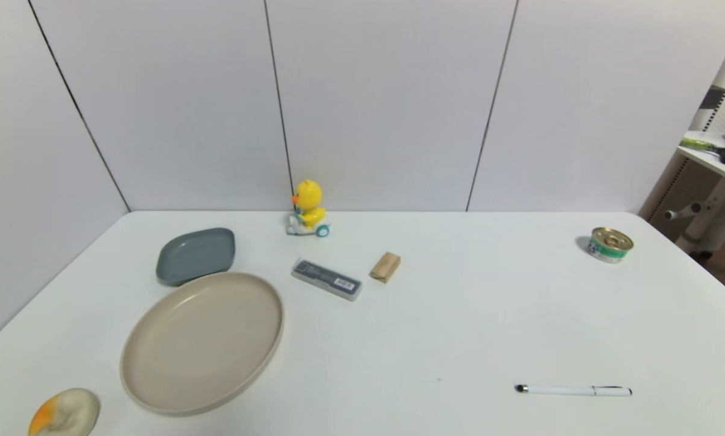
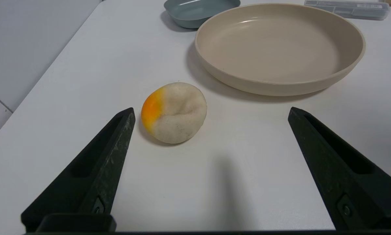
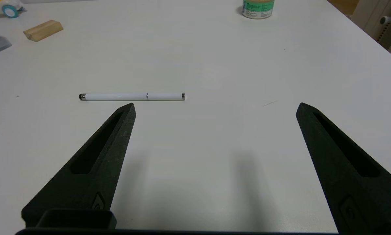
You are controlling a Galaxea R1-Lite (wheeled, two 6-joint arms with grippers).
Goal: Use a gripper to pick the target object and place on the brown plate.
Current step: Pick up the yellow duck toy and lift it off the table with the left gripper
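The yellow duck on a white scooter (image 1: 307, 212) stands upright at the table's far edge, by the wall; part of it shows in the right wrist view (image 3: 4, 8). The beige-tan plate (image 1: 150, 381) lies empty at the front left and also shows in the left wrist view (image 2: 345, 70). My left gripper (image 2: 211, 112) is open and empty, low over the table near the front left corner, short of the plate. My right gripper (image 3: 216, 106) is open and empty over the front right of the table. Neither gripper shows in the head view.
A grey dish (image 1: 195, 254) sits behind the plate. A grey pen case (image 1: 326, 279) and a tan wooden block (image 1: 385, 266) lie in front of the duck. A white-and-orange squishy ball (image 2: 174, 112), a white pen (image 3: 131, 96) and a tin can (image 1: 609, 244) also lie about.
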